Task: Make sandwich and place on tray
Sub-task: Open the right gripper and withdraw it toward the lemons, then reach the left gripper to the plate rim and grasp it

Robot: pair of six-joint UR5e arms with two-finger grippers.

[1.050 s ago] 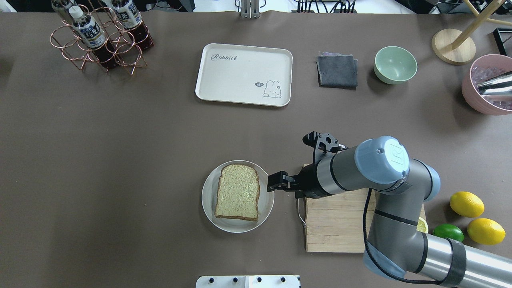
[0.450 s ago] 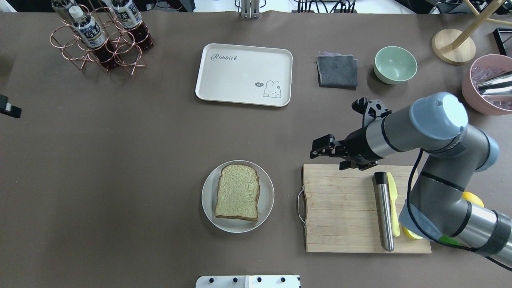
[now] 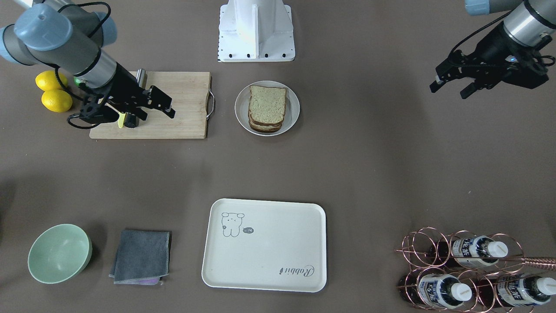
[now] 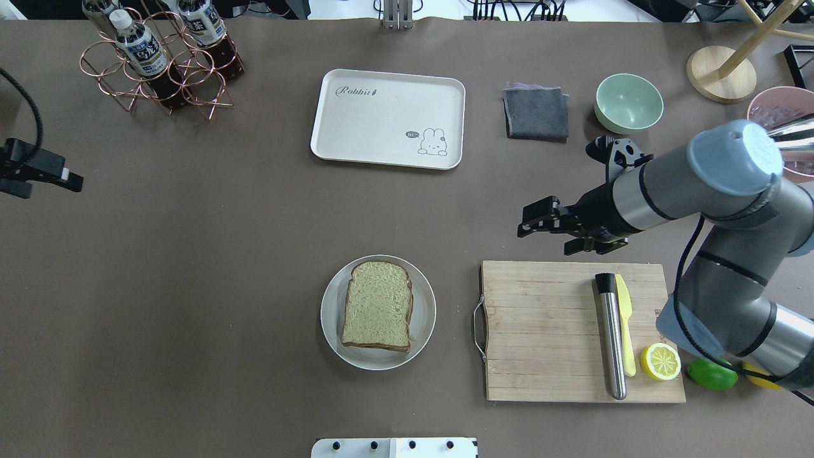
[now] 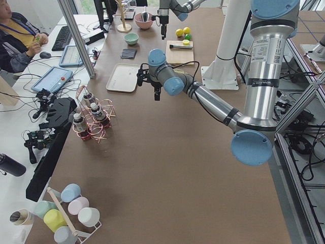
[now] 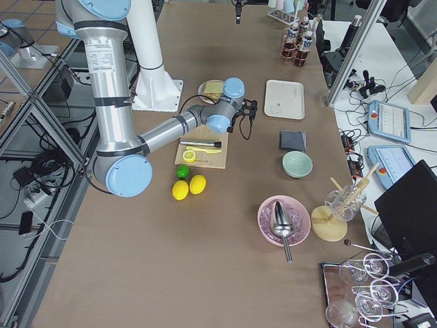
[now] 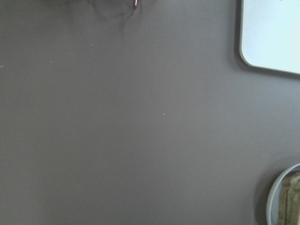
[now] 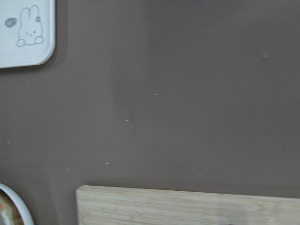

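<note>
While left claw (image 3: 447, 92) and right claw (image 3: 170, 108) gape empty, brown tabletop (image 3: 269, 169) separates sandwich (image 3: 267, 103) from tray (image 3: 269, 256).

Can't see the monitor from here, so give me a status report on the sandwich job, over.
Left pincer open, right pincer open, both holding nothing. Sandwich on plate, not yet on tray. Nothing between plate and tray.

Most of the frame is the plain brown table (image 7: 140, 122). In the upper right corner lies one rounded corner of the cream-white tray (image 7: 272, 33) — only this part shows. At the lower right edge curves the pale rim of a plate (image 7: 273, 208), and inside it a blurred sliver of the sandwich (image 7: 291, 201). A small copper tip (image 7: 136, 3) pokes in at the top edge.
</note>
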